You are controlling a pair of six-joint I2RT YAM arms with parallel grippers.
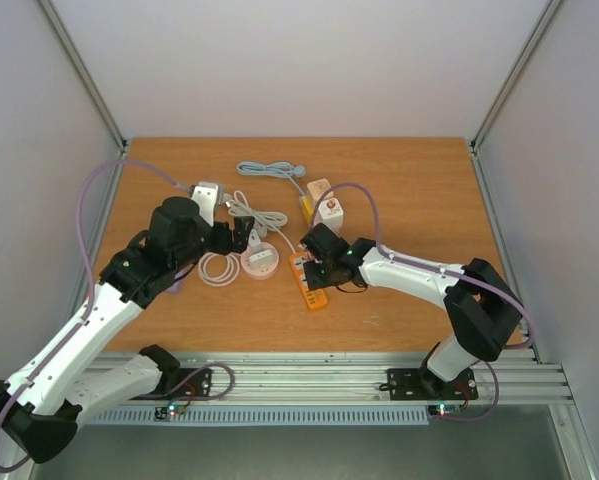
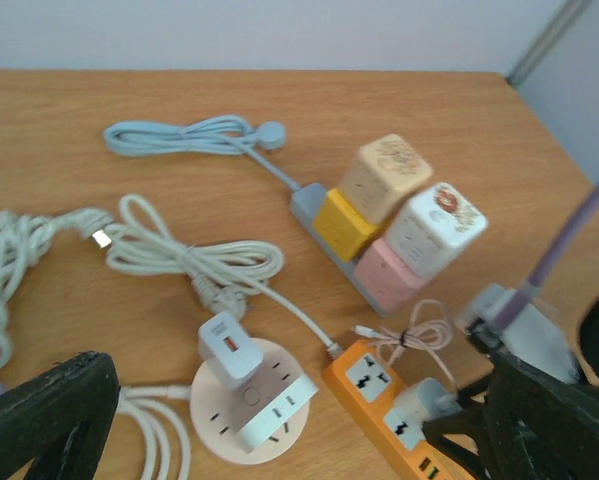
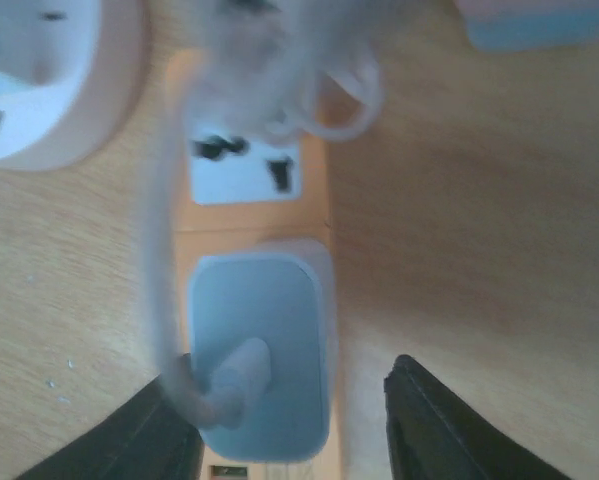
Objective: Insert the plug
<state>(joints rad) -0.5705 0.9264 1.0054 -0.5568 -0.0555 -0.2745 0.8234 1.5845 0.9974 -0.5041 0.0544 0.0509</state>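
Observation:
The white plug (image 3: 259,350) sits pushed into the orange power strip (image 3: 249,222), its thin pale cable looping up past the strip's free socket. My right gripper (image 3: 289,392) straddles the plug with its jaws open; the right finger (image 3: 434,425) stands clear of the plug and the left finger is by the cable. From above, the right gripper (image 1: 324,268) is over the strip (image 1: 310,283). The left wrist view shows the plug (image 2: 419,403) seated on the strip (image 2: 374,405). My left gripper (image 1: 244,232) hangs wide open and holds nothing.
A round pink socket hub (image 2: 249,400) carrying a white charger lies left of the strip. Coiled white cables (image 2: 179,260) lie behind it. A grey strip with coloured cube adapters (image 2: 394,220) and a pale blue cable (image 2: 189,135) sit farther back.

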